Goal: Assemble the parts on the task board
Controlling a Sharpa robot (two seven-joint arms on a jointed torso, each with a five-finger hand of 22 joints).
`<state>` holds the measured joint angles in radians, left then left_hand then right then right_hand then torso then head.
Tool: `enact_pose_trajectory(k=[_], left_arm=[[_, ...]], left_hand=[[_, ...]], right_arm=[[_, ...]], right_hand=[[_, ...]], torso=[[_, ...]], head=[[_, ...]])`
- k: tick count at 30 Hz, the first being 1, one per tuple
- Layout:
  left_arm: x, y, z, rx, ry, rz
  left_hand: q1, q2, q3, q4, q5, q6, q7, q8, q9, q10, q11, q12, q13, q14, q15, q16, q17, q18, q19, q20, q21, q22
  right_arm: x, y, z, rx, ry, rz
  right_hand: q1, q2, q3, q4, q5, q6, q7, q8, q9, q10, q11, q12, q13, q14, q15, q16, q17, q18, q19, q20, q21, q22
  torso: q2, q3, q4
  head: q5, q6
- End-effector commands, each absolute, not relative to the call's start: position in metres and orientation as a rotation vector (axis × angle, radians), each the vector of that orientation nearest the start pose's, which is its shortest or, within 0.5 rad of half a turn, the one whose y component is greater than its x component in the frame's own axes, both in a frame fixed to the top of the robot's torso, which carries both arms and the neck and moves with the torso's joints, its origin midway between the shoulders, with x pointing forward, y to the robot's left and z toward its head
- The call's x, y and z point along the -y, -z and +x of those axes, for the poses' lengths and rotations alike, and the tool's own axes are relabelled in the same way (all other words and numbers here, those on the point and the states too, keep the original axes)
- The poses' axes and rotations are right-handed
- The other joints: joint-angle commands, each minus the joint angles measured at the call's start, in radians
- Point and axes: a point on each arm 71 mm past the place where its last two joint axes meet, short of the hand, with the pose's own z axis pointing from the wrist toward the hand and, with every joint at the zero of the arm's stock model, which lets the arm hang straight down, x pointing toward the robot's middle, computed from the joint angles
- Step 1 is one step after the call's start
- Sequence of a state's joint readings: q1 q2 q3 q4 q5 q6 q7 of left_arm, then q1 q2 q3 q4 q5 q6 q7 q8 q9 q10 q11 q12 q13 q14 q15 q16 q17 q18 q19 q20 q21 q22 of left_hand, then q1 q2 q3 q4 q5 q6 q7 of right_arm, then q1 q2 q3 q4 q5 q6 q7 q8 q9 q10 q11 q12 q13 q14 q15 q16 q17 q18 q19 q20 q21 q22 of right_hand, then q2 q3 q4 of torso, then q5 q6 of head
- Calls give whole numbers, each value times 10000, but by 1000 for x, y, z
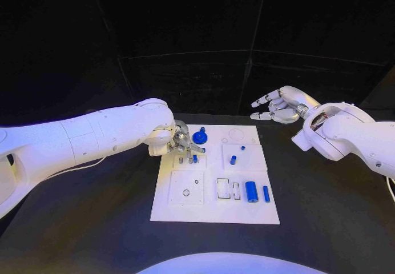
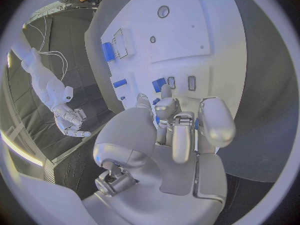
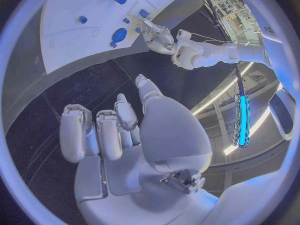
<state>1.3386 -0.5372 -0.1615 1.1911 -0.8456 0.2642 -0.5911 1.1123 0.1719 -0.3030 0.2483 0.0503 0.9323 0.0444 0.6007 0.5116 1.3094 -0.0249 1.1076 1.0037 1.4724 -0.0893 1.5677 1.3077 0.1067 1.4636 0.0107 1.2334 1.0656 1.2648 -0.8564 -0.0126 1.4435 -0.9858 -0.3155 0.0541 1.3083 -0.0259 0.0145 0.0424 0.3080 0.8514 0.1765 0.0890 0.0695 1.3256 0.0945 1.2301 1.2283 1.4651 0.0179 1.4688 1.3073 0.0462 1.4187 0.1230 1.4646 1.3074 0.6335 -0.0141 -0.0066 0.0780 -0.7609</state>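
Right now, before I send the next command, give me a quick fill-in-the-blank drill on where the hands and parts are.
1. The left hand is over the ____ task board.
2. The right hand is off the board and holds ____.
3. The large blue cylinder lies ____ the thinner blue pin.
4. The table is ____.

Missing words: white; nothing; beside; black

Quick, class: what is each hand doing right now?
Left hand: fingers pointing down above the task board and the blue parts; whether it holds one cannot be told.
Right hand: open, holding nothing.
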Motion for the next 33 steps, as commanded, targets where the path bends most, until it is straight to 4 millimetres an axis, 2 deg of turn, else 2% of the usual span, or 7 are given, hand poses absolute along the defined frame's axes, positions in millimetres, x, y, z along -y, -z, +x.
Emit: enact_pose_trajectory(k=[1, 30, 33], left_arm=[[-159, 222, 531, -25139, 3169, -2127], [-146, 226, 534, -25507, 2970, -1656], [-144, 226, 533, -25572, 2929, -1590]], left_hand=[[144, 27, -22, -62, -15, -90, 17, 62, 39, -96, -19, 39, -34, 984, -23, 31, 2631, -134, 18, 12, 31, 16], [474, 131, 171, -248, -12, -298, 33, 269, 297, -155, -3, 59, -48, 984, -6, 31, 2631, -132, -22, 35, 53, 56], [510, 124, 195, -278, -12, -322, 36, 289, 324, -160, -1, 64, -47, 984, -4, 31, 2631, -132, -26, 37, 58, 64]], right_arm=[[230, 145, 515, -16271, -9046, 2286], [225, 147, 517, -16390, -9091, 2223], [224, 147, 517, -16416, -9096, 2214]], right_hand=[[90, -18, -64, -6, 30, 57, 20, 53, 1, -6, -59, 10, -9, 602, -48, -63, 582, 39, -53, 18, -25, 646], [130, 18, -71, -4, 123, 55, 16, 57, -3, -11, -64, 0, -25, 602, -55, -71, 574, 43, -65, 12, -37, 627], [130, 18, -71, -4, 123, 55, 16, 57, -3, -11, -64, 1, -25, 602, -55, -71, 574, 43, -65, 12, -37, 627]], torso=[[14, -4, 0], [5, 3, 6], [6, -8, 19]], head=[[9, -20], [-11, -118], [-28, -123]])
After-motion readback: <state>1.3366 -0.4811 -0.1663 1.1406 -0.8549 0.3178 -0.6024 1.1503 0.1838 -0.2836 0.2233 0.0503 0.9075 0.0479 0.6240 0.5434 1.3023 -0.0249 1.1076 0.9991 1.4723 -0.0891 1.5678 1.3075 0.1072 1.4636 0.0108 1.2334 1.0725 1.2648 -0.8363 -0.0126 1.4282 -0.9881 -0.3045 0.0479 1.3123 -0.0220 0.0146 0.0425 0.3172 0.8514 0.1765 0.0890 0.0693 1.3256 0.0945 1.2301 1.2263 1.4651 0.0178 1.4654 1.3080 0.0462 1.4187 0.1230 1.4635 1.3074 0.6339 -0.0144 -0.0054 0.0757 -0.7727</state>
